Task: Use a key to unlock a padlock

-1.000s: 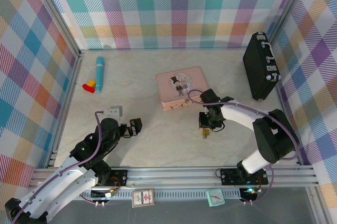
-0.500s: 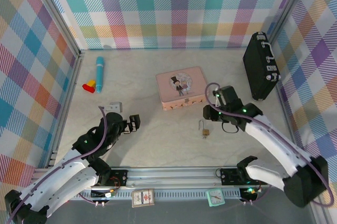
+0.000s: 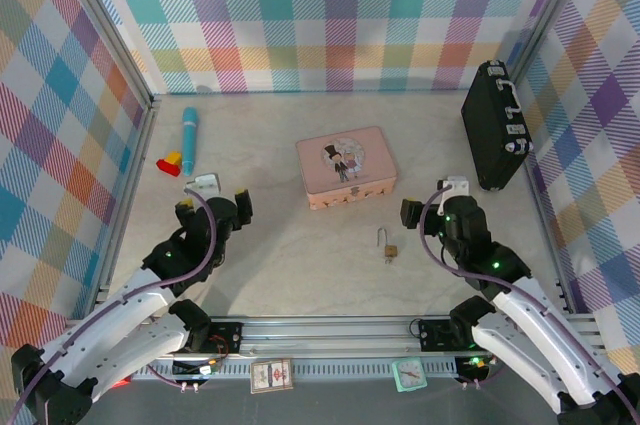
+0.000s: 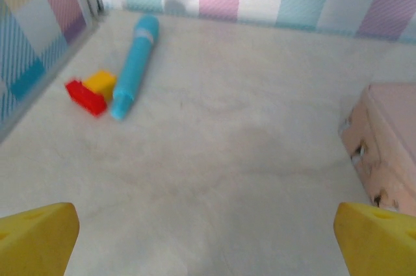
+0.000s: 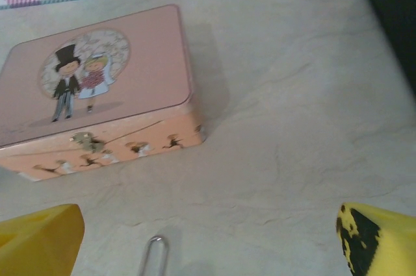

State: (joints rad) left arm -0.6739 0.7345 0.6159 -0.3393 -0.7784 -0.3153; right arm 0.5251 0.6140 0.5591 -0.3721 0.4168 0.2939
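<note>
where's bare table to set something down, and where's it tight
Widest free patch: table between the blue tube and the pink tin. Also free: between the tin and the black case. Tight: near centre, where the padlock lies in front of the tin, and by the red and yellow blocks beside the tube.

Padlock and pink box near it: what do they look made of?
Padlock: seemingly metal, a brass-gold body with a thin, bright silver shackle; too small to judge the finish further. Pink box: probably printed tin, with a smooth soft sheen, a thin lid rim and an illustrated couple on top.
</note>
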